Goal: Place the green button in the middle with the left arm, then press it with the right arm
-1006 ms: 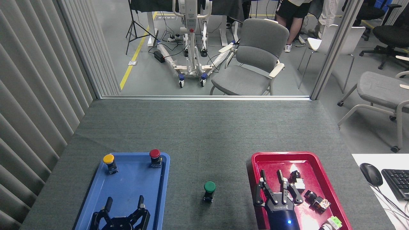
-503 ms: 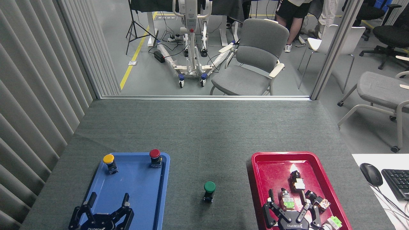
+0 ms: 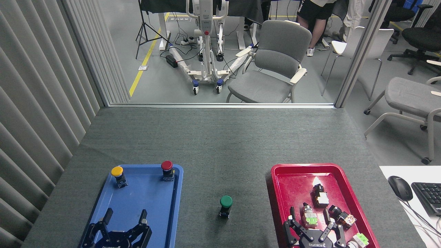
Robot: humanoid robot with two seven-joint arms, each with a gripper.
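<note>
Starting at the left, the blue tray (image 3: 103, 206) lies on the grey-covered bench (image 3: 220, 144). A yellow button (image 3: 117, 175) stands upright near the tray's far left corner, and a red button (image 3: 167, 169) stands upright near its far right corner. Over the tray's near end hangs the left gripper (image 3: 125, 217), its jaws spread wide with nothing between them.

Just right of the blue tray, on the bare felt of the middle (image 3: 220, 165), the green button (image 3: 225, 206) stands upright, between the two trays and apart from both. No gripper touches it.

Further right lies the red tray (image 3: 279, 193), holding several small loose switch parts: a black-and-white one (image 3: 319, 195) toward the centre, a silver one with a green tag (image 3: 309, 217), a dark one with a patterned end (image 3: 342, 215), and a green-and-white one (image 3: 358, 239) at the near edge. The right gripper (image 3: 309, 217) hangs over the tray's near end, jaws open, with the green-tagged part lying between its fingertips; whether they touch it cannot be told.

At the far right edge, a black mouse (image 3: 400, 187) and a keyboard (image 3: 429, 196) rest on a white surface beside the bench.
</note>
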